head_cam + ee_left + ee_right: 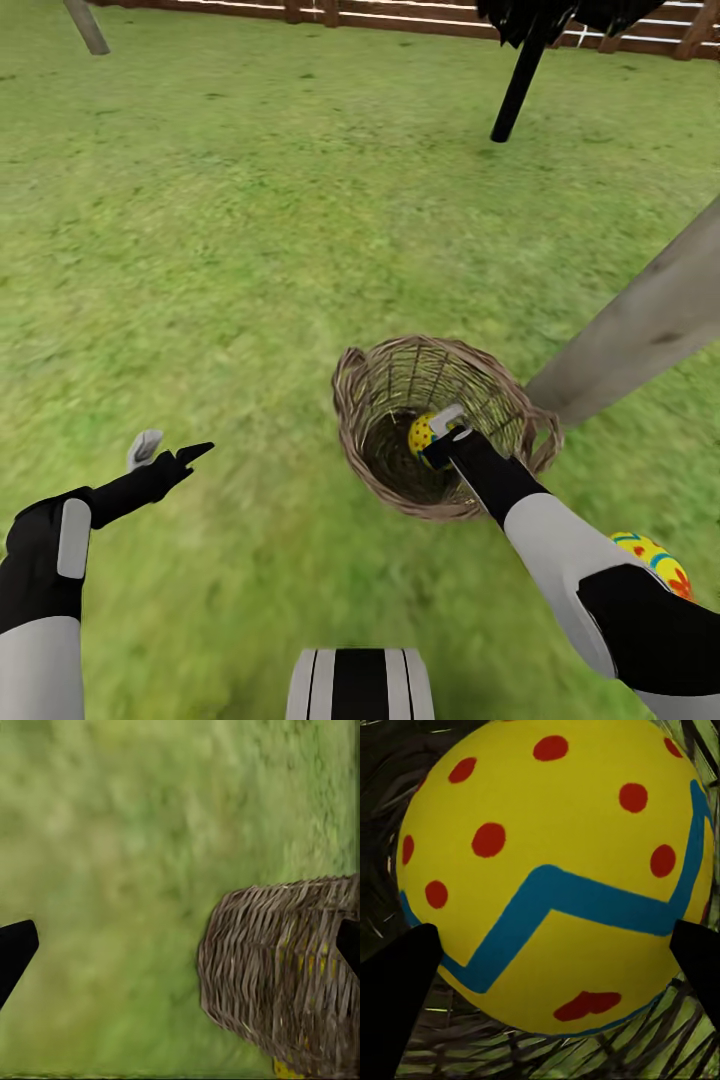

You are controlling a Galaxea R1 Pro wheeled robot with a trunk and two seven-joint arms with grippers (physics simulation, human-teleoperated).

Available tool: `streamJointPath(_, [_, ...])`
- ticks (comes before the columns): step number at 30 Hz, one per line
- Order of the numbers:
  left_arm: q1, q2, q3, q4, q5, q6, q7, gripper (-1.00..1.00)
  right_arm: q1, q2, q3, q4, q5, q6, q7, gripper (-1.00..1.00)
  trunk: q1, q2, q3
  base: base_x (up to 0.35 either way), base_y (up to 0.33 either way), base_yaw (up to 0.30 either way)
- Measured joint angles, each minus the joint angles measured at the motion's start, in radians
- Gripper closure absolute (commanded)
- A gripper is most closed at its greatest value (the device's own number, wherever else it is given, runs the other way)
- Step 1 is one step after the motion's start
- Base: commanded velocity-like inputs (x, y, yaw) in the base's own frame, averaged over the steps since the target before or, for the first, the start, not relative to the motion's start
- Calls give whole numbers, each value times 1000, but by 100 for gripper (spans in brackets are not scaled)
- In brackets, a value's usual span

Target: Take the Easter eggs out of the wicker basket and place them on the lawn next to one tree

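A tree trunk stands beside the wicker basket (352, 400), where right gripper (440, 440) straddles an egg (421, 433), fingers apart.

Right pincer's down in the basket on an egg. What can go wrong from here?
1. The right pincer sits inside the wicker basket; lifting could snag the rim and tip it.
2. In the right wrist view the fingers flank the round egg near its edges; I can't tell whether they touch it, so it may squirt out.
3. Another egg lies on the lawn by the right arm, at risk of a nudge.

Tree trunk (640, 330) crowding wicker basket (350, 400)
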Motion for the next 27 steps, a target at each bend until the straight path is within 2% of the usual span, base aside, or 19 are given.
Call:
streamJointPath(6, [0, 0, 0, 1, -1, 1, 0, -100, 0, 0, 0, -2, 0, 2, 0, 100, -3, 1, 23, -172, 0, 0])
streamJointPath(12, [0, 0, 0, 1, -1, 4, 0, -100, 1, 1, -5, -210, -3, 61, -2, 100, -6, 3, 47, -128, 0, 0])
streamJointPath(14, [0, 0, 0, 1, -1, 4, 0, -100, 4, 0, -4, -260, -8, 95, -1, 100, -7, 3, 54, -10, 0, 0])
streamJointPath(19, [0, 0, -1, 1, -1, 3, 0, -100, 9, -1, -5, -297, -9, 197, 0, 100, -9, 4, 74, -156, 0, 0])
streamJointPath(23, [0, -1, -1, 1, -1, 3, 0, -100, 15, -1, -11, -447, -10, 270, 0, 100, -11, 5, 89, -15, 0, 0])
streamJointPath(24, [0, -1, -1, 1, -1, 3, 0, -100, 18, -1, -11, -480, -11, 305, 14, 100, -11, 6, 93, -96, 0, 0])
streamJointPath(26, [0, -1, -1, 1, -1, 3, 0, -100, 38, -4, -13, -572, -13, 371, 142, 100, -12, 6, 101, -257, 0, 0])
streamJointPath(27, [0, -2, -1, 0, -1, 3, 0, -100, 57, -9, -28, -663, -16, 406, 281, 100, -12, 6, 105, -328, 0, 0])
